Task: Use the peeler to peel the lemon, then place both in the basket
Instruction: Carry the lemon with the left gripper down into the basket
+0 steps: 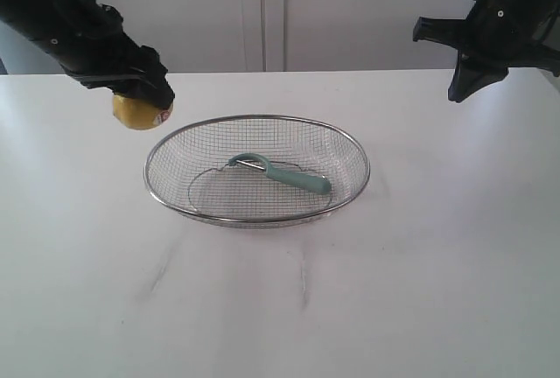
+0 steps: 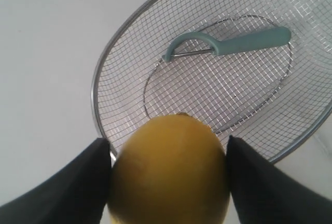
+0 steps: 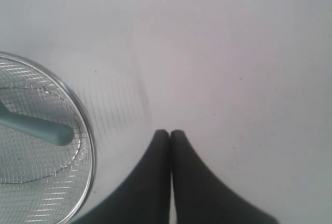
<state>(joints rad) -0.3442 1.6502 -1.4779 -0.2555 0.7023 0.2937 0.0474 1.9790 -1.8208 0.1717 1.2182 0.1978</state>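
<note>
1. Left arm. The left gripper [image 1: 145, 101] is at the far left of the exterior view, above the white table [image 1: 420, 290]. Its two black fingers [image 2: 67, 182] are spread wide and clamped on the lemon [image 1: 140, 113], one on each side of the fruit. The lemon is yellow and round, and a small white-and-red sticker [image 1: 164, 116] faces the basket. The fruit hangs from the claw outside the basket, just beyond the left part of its rim. The pictures do not show whether any of its skin is peeled.

2. Centre. The basket [image 1: 256, 118] stands on the table in the middle of the scene. It is a shallow oval of silver wire mesh with a thick metal rim. The peeler [image 1: 293, 177] lies flat on the mesh floor inside it. In the exterior view its looped metal blade head points to the left and slightly to the rear. The pale teal-green handle runs to the right and toward the front. Neither arm touches the peeler or the basket.

3. Right arm. The right gripper [image 3: 170, 132] is raised at the far right, well apart from the basket. Its two black fingers are pressed together along their full length and grasp nothing. The right wrist view shows bare table beneath them, with the basket rim and the end of the peeler handle at the edge of the frame.
</note>
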